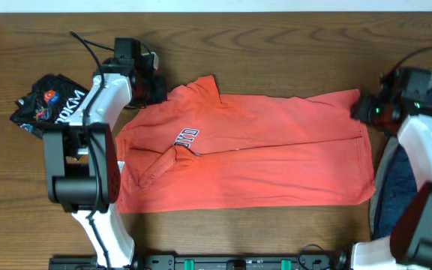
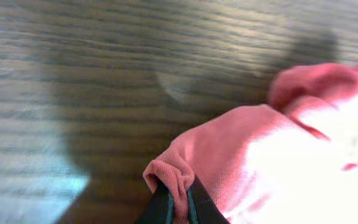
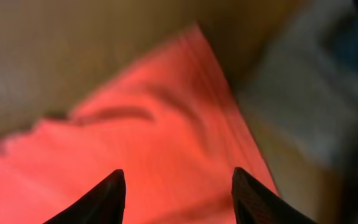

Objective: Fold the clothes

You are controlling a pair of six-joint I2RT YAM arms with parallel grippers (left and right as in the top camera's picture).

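The coral-red T-shirt (image 1: 276, 150) lies spread across the middle of the wooden table, with navy-and-white lettering (image 1: 187, 137) near its left part. My left gripper (image 1: 156, 88) is at the shirt's upper left corner. In the left wrist view it (image 2: 178, 191) is shut on a bunched fold of the red cloth (image 2: 241, 149). My right gripper (image 1: 360, 109) is at the shirt's upper right corner. In the right wrist view its fingers (image 3: 178, 180) are open above the red cloth (image 3: 154, 149), holding nothing.
A crumpled black printed garment (image 1: 51, 103) lies at the left edge of the table. A navy and grey pile (image 1: 397, 187) lies at the right edge, partly under my right arm. Bare wood table (image 1: 276, 52) runs along the far side.
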